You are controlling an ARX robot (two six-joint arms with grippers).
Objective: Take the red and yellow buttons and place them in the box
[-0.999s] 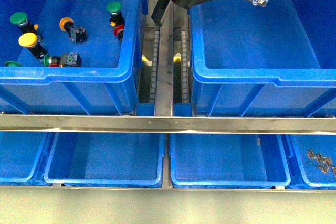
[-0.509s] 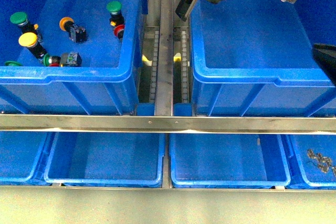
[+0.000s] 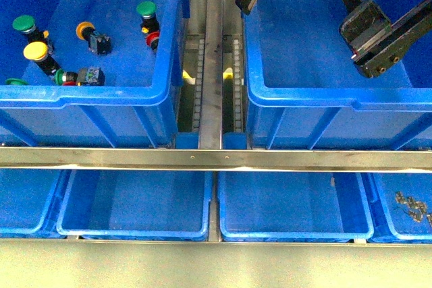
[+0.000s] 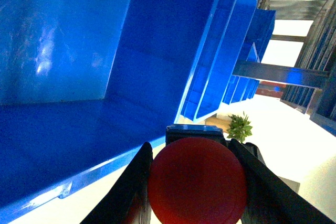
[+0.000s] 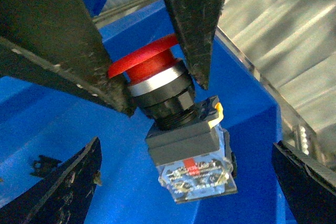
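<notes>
On my far left, the neighbouring crate (image 3: 108,94) holds the loose stock. The yellow button (image 3: 36,51) sits near its left wall, cap up, just beside a green-capped button (image 3: 24,25), and nothing of mine touches it. Further right in that crate lie an orange-capped button (image 3: 86,31), a toppled button with a grey body (image 3: 91,75), and a second green-capped button (image 3: 146,10) with a red cap (image 3: 154,39) half hidden right against it.

A steel channel (image 3: 210,59) runs between this crate and the box (image 3: 324,104), the deep crate on the right. My left pincer (image 4: 197,179) is over the box, clamped on the red button (image 5: 178,129). My left wrist camera shows the round red cap filling the gap between my two black fingers (image 4: 131,192). My right wrist camera shows those fingers pinching it at cap and collar, with the grey block and clear contact base hanging free below and the blue of the box behind. In the front view only the button's base shows, at the top edge above the box's far right part.

My right pincer (image 3: 370,37) hovers over the box's right side, near the held button, its fingers (image 5: 63,187) spread wide and gripping nothing.

Nearer me, a steel rail (image 3: 216,158) crosses above a row of shallower trays (image 3: 135,233). The rightmost tray holds a few small metal clips (image 3: 413,208).
</notes>
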